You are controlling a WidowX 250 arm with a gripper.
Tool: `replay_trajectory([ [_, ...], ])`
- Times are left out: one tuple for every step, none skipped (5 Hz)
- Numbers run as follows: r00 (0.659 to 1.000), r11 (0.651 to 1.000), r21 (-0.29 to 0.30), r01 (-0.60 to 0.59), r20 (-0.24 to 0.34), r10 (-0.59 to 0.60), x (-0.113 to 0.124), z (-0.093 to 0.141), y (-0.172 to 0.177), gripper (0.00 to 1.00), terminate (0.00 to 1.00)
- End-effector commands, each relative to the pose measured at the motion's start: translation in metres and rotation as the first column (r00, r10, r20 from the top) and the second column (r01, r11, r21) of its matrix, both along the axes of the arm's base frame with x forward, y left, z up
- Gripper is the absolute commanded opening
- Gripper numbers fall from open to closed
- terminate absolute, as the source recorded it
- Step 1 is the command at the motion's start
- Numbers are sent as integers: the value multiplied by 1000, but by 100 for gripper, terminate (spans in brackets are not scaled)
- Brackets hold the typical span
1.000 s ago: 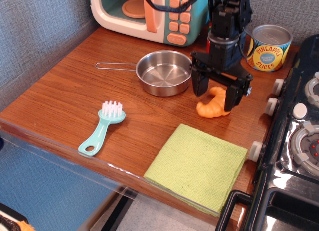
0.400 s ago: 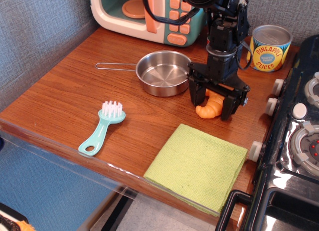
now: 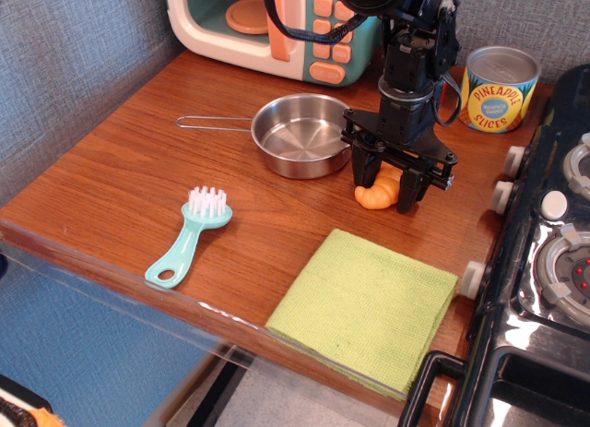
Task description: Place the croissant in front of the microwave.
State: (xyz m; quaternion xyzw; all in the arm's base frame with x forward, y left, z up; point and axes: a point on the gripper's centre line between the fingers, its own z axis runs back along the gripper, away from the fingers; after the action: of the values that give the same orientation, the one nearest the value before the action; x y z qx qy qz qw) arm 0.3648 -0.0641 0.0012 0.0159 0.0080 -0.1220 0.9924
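The orange croissant (image 3: 374, 197) lies on the wooden counter, right of the steel pan (image 3: 300, 135) and well in front of the microwave. The microwave (image 3: 318, 41), teal with a cream frame and peach buttons, stands at the back edge. My black gripper (image 3: 384, 185) points straight down over the croissant, its two fingers closed on either side of it. The croissant's upper part is hidden behind the fingers, and it still rests on the counter.
A teal brush (image 3: 189, 236) lies at the front left. A green cloth (image 3: 364, 307) lies at the front edge. A pineapple can (image 3: 498, 88) stands at the back right. A black stove (image 3: 553, 261) borders the right side.
My gripper came down and narrowed from wide open to closed around the croissant. The croissant shifted a little to the left between the fingers.
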Motion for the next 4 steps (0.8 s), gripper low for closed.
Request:
replay_trajectory([
  [993, 989, -134, 54, 109, -39, -1, 54, 17, 0, 0],
  [974, 971, -222, 92, 223, -41, -2, 103, 44, 0, 0],
  [973, 979, -201, 42, 231, 6, -4, 122, 81, 0, 0],
  [975, 987, -141, -74, 200, 101, 2, 119, 128, 0, 0],
])
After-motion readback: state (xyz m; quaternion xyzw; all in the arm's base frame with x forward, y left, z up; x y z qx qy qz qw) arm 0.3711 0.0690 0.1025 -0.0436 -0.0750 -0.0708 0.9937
